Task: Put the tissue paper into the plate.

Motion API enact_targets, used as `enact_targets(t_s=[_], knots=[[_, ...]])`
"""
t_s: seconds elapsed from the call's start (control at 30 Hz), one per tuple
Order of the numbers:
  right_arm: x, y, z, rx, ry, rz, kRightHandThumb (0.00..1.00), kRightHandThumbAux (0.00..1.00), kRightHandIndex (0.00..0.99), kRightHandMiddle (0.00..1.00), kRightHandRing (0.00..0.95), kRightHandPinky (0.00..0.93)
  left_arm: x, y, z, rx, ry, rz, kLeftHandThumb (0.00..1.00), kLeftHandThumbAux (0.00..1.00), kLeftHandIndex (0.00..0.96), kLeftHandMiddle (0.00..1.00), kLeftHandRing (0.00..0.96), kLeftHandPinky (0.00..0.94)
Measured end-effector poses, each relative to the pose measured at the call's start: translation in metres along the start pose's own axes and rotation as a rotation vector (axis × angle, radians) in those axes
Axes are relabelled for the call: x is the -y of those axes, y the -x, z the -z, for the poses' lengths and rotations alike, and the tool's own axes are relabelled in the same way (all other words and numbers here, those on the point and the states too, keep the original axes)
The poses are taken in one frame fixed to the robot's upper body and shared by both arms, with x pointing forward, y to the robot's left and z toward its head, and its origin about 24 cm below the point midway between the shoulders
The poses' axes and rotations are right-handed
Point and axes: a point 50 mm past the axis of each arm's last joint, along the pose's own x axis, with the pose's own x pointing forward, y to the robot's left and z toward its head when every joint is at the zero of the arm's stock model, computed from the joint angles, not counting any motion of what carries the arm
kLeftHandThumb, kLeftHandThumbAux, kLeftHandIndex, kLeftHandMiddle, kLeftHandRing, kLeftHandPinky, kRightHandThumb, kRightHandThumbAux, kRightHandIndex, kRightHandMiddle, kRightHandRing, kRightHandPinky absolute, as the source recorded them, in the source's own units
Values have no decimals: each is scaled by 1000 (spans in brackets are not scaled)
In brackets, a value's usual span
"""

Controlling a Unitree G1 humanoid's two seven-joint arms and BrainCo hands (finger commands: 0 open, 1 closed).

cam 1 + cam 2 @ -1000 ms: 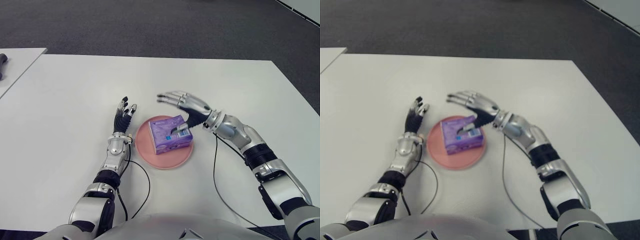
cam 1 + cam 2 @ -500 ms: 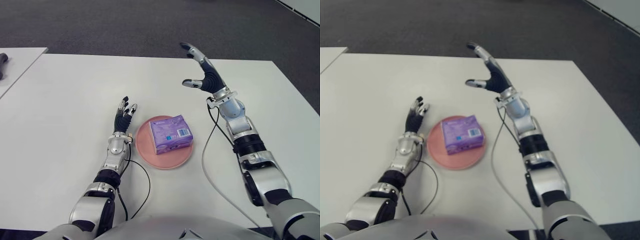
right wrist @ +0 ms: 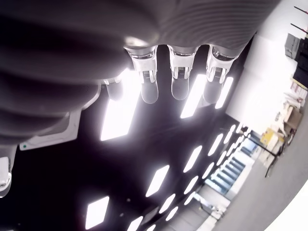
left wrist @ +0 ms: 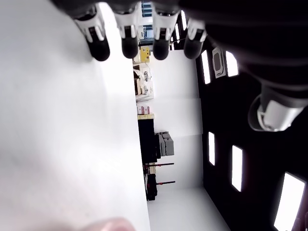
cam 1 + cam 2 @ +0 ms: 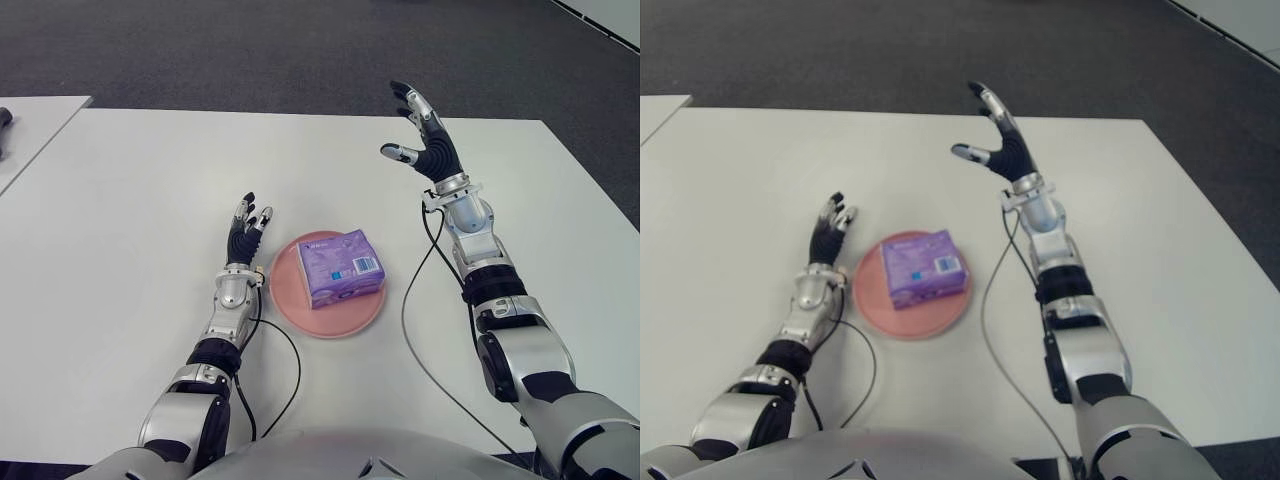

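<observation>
White desk (image 5: 130,200) now carries the pink plate (image 5: 290,300) with the tissue paper (image 5: 341,267) on it; right hand (image 5: 428,150) has lifted away, fingers spread, empty. Left hand (image 5: 243,240), seemingly relaxed, waits beside the plate. Placement looks complete.

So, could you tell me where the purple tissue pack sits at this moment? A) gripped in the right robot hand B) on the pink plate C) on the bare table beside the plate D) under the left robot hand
B: the tissue pack lies on the pink plate, with both robot hands clear of it.
</observation>
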Motion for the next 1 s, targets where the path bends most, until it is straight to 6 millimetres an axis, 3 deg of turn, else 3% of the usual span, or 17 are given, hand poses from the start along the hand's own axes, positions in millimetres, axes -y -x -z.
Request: enact_targets(t_s=[0.03, 0.07, 0.13, 0.23, 0.37, 0.5, 0.73, 1.0], knots=[[-1, 0, 0, 2, -10, 8, 181, 466, 20, 0, 0, 0, 0, 0, 0, 0, 0, 0, 0, 425, 0, 0, 0, 0], [-1, -1, -1, 0, -46, 42, 357, 560, 161, 0, 0, 0, 0, 0, 0, 1, 0, 0, 0, 425, 0, 0, 0, 0], [3, -2, -3, 9, -150, 154, 547, 657, 313, 15, 0, 0, 0, 0, -1, 6, 1, -1, 0, 424, 0, 0, 0, 0], [2, -3, -6, 26, -329, 315, 641, 700, 388, 64, 10, 2, 0, 0, -3, 14, 3, 0, 0, 426, 0, 0, 0, 0], [-4, 5, -2, 34, -561, 488, 676, 715, 417, 96, 22, 6, 1, 0, -3, 13, 4, 1, 0, 425, 0, 0, 0, 0], [-22, 27, 11, -37, -699, 594, 686, 718, 426, 128, 44, 5, 1, 3, -1, 7, 4, 0, 0, 416, 0, 0, 0, 0], [-39, 69, 33, -195, -699, 661, 688, 720, 428, 135, 42, 0, -1, 5, 0, -1, 5, -13, 0, 411, 0, 0, 0, 0], [-31, 70, 32, -179, -678, 676, 688, 721, 428, 135, 42, 0, 0, 5, -1, -10, 10, -13, 0, 425, 0, 0, 0, 0]])
